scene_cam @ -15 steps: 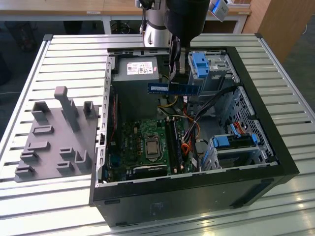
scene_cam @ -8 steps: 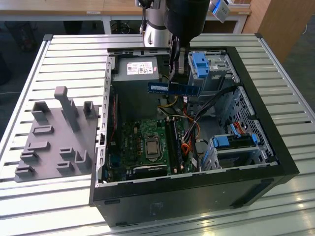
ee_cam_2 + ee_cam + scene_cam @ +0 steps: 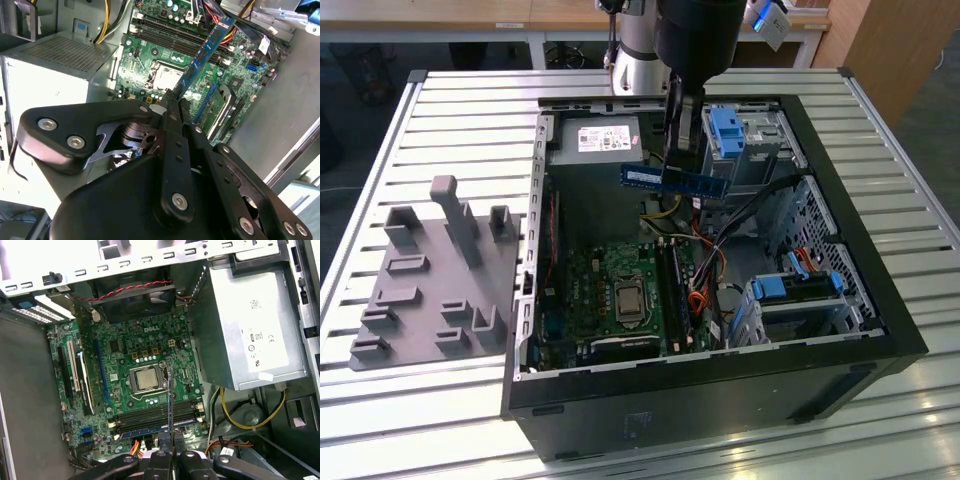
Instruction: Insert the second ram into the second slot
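Note:
My gripper [image 3: 678,172] is shut on the second ram [image 3: 675,180], a thin blue stick with a white label. I hold it level, high above the motherboard [image 3: 620,300] inside the open computer case [image 3: 880,300]. In the second wrist view the ram [image 3: 207,50] sticks out from the gripper [image 3: 172,97] over the board. In the first wrist view it appears edge-on [image 3: 170,395] above the row of long memory slots [image 3: 150,419], clear of them, with the gripper [image 3: 171,442] behind it. I cannot tell which one is the second slot.
A silver power supply [image 3: 605,140] fills the case's far corner. Drive bays with blue tabs [image 3: 728,130] and bundled cables [image 3: 720,260] line the exterior view's right side. The processor socket [image 3: 146,379] sits beside the slots. A grey holder block [image 3: 430,280] rests outside the case.

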`<action>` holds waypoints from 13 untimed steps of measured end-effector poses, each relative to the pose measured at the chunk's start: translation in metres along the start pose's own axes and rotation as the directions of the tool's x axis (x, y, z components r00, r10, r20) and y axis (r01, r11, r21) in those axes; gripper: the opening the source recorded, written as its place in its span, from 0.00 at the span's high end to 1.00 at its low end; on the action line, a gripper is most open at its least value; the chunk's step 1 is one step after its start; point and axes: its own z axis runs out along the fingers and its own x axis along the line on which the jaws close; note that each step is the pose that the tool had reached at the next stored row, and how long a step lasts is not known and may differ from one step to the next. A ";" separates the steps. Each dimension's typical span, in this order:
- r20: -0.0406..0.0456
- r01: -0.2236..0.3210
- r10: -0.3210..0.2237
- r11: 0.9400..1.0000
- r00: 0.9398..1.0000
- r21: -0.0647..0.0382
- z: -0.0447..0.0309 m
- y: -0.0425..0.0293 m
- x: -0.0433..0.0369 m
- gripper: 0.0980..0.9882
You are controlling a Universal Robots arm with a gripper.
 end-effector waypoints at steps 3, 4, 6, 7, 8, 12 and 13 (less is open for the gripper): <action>0.001 -0.026 0.026 1.000 1.000 0.000 0.0000 0.0000 0.0000 0.96; 0.001 -0.034 0.034 0.999 0.999 0.001 0.0001 0.0000 0.0000 0.96; 0.002 -0.050 0.050 0.999 0.999 0.001 0.0000 0.0000 0.0000 0.96; 0.002 -0.058 0.058 0.998 0.998 0.001 0.0001 0.0000 0.0000 0.96; 0.002 -0.067 0.067 0.998 0.998 0.001 0.0001 0.0000 0.0000 0.96; 0.004 -0.101 0.101 0.995 0.995 0.002 0.0001 0.0000 0.0000 0.96; 0.004 -0.110 0.110 0.994 0.994 0.002 0.0001 0.0000 0.0000 0.96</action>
